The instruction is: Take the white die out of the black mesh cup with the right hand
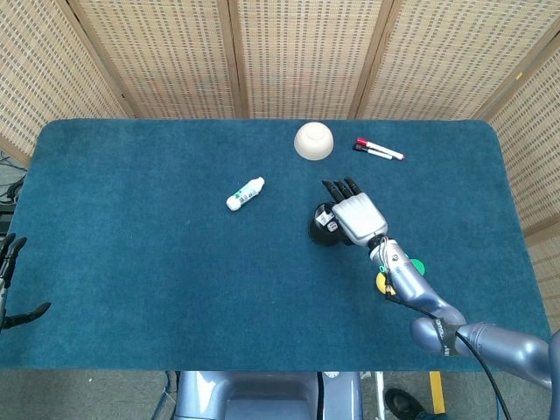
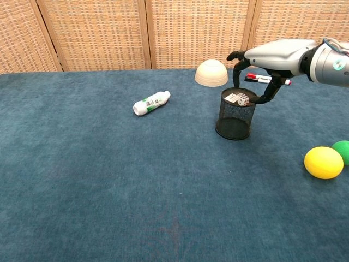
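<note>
The right robot hand (image 2: 260, 59) hangs just above the black mesh cup (image 2: 236, 114), fingers apart and curled downward over the top edge, grasping nothing; the white die (image 2: 243, 100) lies on the cup's upturned base, beside a second pale piece; the cup stands upside down on the blue counter (image 2: 109, 180); the left robot hand (image 1: 9, 280) shows only at the counter's edge, fingers spread and released; an upturned cream bowl (image 2: 211, 73) sits behind the cup.
</note>
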`<state>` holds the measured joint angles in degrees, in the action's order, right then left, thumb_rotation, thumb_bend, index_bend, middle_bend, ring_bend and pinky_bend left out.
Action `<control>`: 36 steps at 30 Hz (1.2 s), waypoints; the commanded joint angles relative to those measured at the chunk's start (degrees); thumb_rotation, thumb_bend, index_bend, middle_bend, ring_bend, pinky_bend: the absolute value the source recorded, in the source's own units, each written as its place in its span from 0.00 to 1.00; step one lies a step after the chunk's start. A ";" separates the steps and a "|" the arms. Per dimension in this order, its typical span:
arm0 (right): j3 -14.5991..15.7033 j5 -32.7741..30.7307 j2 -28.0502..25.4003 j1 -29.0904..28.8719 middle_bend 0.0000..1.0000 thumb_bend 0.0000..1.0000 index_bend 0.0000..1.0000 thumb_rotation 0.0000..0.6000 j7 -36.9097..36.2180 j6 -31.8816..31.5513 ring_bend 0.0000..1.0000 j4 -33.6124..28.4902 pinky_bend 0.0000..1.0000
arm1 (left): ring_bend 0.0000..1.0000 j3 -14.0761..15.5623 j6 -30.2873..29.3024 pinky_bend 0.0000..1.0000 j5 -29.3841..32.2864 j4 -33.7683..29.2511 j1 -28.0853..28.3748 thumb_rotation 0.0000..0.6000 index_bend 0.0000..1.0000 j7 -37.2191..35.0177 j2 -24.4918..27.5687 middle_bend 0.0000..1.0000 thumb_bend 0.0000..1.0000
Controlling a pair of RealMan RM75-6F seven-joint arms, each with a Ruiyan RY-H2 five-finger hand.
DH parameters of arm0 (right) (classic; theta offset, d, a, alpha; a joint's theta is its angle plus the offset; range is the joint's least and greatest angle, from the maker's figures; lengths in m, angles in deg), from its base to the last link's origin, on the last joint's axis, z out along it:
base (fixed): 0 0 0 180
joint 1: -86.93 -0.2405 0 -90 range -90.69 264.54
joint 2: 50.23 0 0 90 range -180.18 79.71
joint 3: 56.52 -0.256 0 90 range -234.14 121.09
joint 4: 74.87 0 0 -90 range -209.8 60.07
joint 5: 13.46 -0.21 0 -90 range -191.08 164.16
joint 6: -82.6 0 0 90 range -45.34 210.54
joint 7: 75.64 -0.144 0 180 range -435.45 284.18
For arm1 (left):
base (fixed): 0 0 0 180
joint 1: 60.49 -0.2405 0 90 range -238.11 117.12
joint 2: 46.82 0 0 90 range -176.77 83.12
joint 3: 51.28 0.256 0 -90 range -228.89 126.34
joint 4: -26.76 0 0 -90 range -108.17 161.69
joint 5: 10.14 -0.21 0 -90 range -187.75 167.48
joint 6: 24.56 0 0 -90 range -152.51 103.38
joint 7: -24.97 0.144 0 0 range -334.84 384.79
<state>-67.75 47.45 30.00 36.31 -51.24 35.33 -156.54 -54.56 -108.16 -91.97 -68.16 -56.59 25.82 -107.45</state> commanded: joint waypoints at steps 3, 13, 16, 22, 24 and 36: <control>0.36 0.26 0.33 -0.13 0.00 0.39 0.39 1.00 -0.64 0.05 0.00 0.53 0.00 | 0.00 -0.01 0.01 0.00 0.15 -0.02 0.00 1.00 0.00 0.04 -0.02 0.00 0.00; 0.86 -0.12 0.95 -0.57 0.00 0.39 0.40 1.00 -0.30 0.15 0.00 1.35 0.00 | 0.00 -0.02 0.07 0.00 0.30 0.01 0.04 1.00 0.00 -0.15 0.04 0.00 0.00; 1.03 -0.45 1.16 -0.81 0.00 0.39 0.41 1.00 0.24 0.27 0.00 1.55 0.00 | 0.00 -0.01 0.06 0.00 0.25 0.03 0.04 1.00 0.00 -0.32 0.12 0.00 0.00; 1.26 -1.61 1.38 -1.24 0.00 0.40 0.42 1.00 1.51 0.41 0.00 1.62 0.00 | 0.00 0.02 -0.05 0.00 0.23 0.07 -0.03 1.00 0.00 -0.58 0.19 0.00 0.00; 1.36 -2.22 1.52 -1.36 0.00 0.40 0.42 1.00 1.80 0.58 0.00 1.68 0.00 | 0.00 0.03 -0.02 0.00 0.18 0.08 0.00 1.00 0.00 -0.65 0.21 0.00 0.00; 1.62 -2.85 1.87 -1.73 0.00 0.44 0.54 1.00 2.95 -0.23 0.00 1.94 0.00 | 0.00 0.11 0.12 0.00 0.23 0.06 0.09 1.00 0.00 -0.36 0.12 0.00 0.00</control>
<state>-66.13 44.61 31.88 34.57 -48.30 35.13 -154.59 -54.45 -108.03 -91.74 -68.10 -56.50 25.46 -107.33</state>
